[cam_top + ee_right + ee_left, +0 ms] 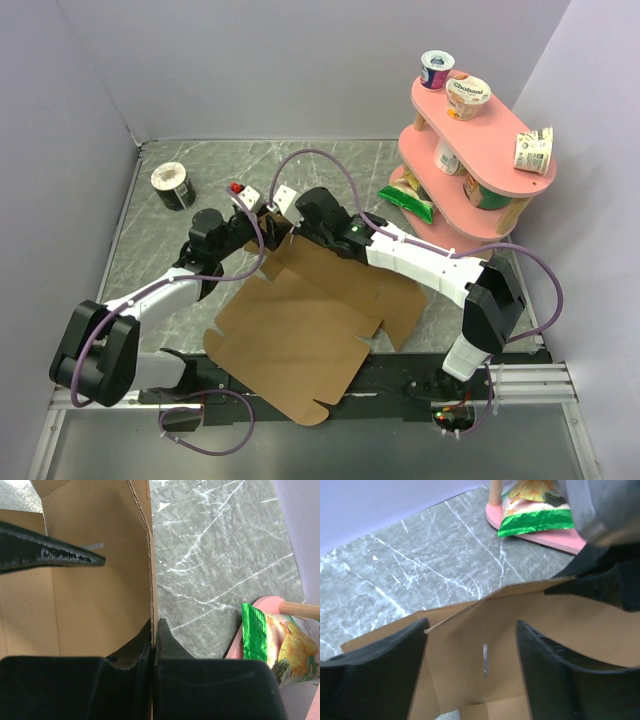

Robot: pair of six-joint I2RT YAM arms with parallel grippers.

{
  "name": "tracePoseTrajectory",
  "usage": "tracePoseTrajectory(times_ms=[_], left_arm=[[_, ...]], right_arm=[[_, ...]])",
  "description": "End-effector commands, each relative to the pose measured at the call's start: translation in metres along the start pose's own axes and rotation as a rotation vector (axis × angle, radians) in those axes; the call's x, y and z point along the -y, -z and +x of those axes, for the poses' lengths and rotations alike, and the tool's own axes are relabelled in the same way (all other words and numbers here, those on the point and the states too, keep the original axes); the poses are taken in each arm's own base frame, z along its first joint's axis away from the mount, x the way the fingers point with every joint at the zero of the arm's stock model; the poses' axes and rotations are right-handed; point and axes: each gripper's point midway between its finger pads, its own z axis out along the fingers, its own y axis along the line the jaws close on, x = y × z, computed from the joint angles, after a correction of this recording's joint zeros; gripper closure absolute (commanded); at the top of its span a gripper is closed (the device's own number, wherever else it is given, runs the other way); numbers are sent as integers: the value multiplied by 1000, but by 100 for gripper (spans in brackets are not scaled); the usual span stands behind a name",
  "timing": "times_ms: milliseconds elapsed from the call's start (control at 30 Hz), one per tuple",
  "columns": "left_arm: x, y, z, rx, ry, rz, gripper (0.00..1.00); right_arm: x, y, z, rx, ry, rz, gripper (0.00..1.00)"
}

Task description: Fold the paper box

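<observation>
Brown corrugated cardboard sheet, the paper box [300, 330], flat across grey marbled tabletop [145, 250], far flap raised. Left: black-fingered left hand [470, 630] spread open, pointing almost level at flap's edge, gripping nothing. Right: right hand [154, 625] pinched shut on flap's upright edge. Probably first fold under way; next, crease flap along its score while pressing the base flat.

A robot lab cell: plain lilac walls [300, 60] box in a marble-look tabletop [150, 250] (pink snack shelf [495, 125] staged)

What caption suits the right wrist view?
Right pincer pinches a raised flap of the paper box; green chip bag lies on the pink shelf.
</observation>
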Motion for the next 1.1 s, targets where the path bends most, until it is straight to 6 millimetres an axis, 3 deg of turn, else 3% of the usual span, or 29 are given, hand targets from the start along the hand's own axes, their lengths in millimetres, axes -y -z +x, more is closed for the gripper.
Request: tracePoseTrajectory(times_ms=[0,167,600,733,833,900,933,1033,1067], left_arm=[[15,-7,-20,62,-42,80,30],[26,-7,-14,55,-31,108,39],[78,-12,0,29,19,226,41],[90,-13,14,2,84,265,43],[88,-7,19,10,117,241,43],[78,-1,22,16,138,178,41],[69,4,15,41,158,148,39],[47,14,12,51,208,67,23],[41,17,11,53,218,44,13]], right_arm=[[1,10,-17,71,-52,-24,100],[3,8,-15,61,-55,-16,100],[6,7,-18,70,-71,2,100],[6,5,-18,72,-79,11,100],[9,4,-17,83,-82,35,100],[9,3,-13,85,-69,45,100],[12,4,-11,85,-65,59,100],[16,4,-11,106,-41,88,100],[19,4,-14,125,-26,105,100]])
